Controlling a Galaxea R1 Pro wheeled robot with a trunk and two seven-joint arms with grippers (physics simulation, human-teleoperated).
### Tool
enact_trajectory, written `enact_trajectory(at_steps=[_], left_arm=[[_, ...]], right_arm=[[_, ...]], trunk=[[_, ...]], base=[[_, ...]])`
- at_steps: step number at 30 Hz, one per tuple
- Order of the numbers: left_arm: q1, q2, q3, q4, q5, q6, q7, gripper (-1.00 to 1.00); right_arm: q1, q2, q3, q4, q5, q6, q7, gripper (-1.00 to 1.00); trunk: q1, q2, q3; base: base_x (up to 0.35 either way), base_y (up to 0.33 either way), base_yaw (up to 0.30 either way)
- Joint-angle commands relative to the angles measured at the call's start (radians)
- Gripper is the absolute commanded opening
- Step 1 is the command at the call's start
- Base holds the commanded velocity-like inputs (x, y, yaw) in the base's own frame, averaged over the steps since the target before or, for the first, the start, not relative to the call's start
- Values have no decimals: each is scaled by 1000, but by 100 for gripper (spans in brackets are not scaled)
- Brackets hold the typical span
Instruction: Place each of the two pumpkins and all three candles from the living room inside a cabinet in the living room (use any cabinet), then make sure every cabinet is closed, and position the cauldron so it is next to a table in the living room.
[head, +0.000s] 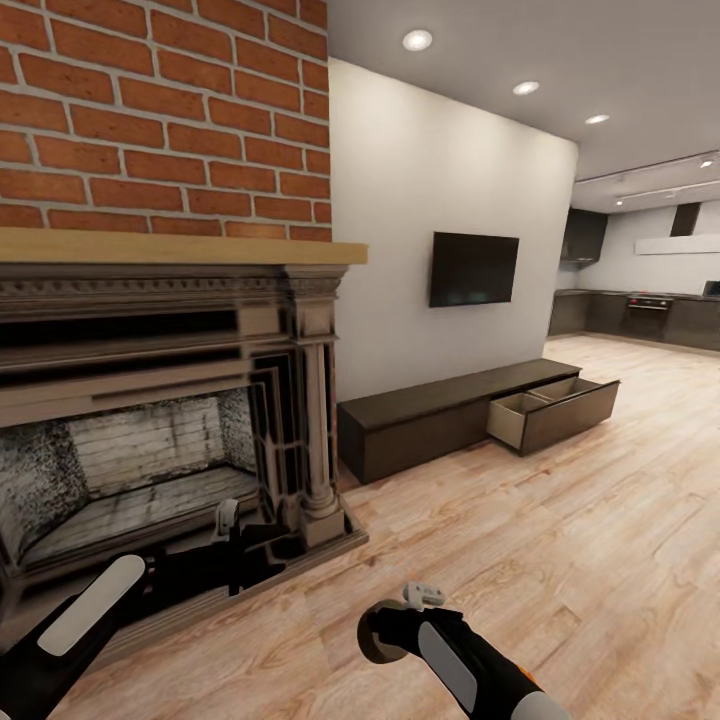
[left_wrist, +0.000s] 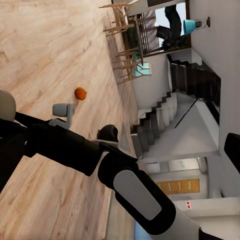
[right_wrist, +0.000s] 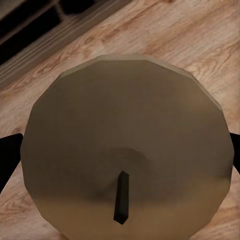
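Observation:
A grey-beige candle (right_wrist: 125, 150) with a dark wick fills the right wrist view, and my right gripper (head: 400, 615) is shut on it low over the wooden floor; the candle (head: 372, 640) shows as a pale disc at the gripper's tip. The long dark-brown cabinet (head: 440, 405) stands against the white wall ahead, one drawer (head: 555, 405) at its right end pulled open. My left gripper (head: 228, 520) hangs open and empty in front of the fireplace. In the left wrist view an orange pumpkin (left_wrist: 80, 93) lies on the floor, and the black cauldron (left_wrist: 107, 133) sits partly behind my right arm.
A brick fireplace (head: 160, 400) with a wooden mantel stands close on the left. A TV (head: 473, 268) hangs above the cabinet, and the kitchen (head: 640, 310) lies far right. Open wooden floor runs between me and the cabinet. Dining chairs (left_wrist: 127, 45) and stairs (left_wrist: 160, 115) appear in the left wrist view.

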Motion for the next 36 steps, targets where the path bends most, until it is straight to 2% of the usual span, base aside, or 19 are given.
enact_trajectory(at_steps=[1, 9, 36], left_arm=[[-1, 1, -2, 1, -6, 0, -9, 100], [-1, 1, -2, 1, -6, 0, -9, 100], [-1, 2, -2, 1, -5, 0, -9, 100]], right_arm=[[-1, -1, 4, -2, -11, 0, -9, -100], [-1, 0, 2, -2, -14, 5, -11, -100], [-1, -2, 0, -2, -19, 10, -3, -100]], trunk=[[0, -1, -1], [0, -1, -3], [0, -1, -18]], base=[[0, 0, 0], [0, 0, -62], [0, 0, -269]])
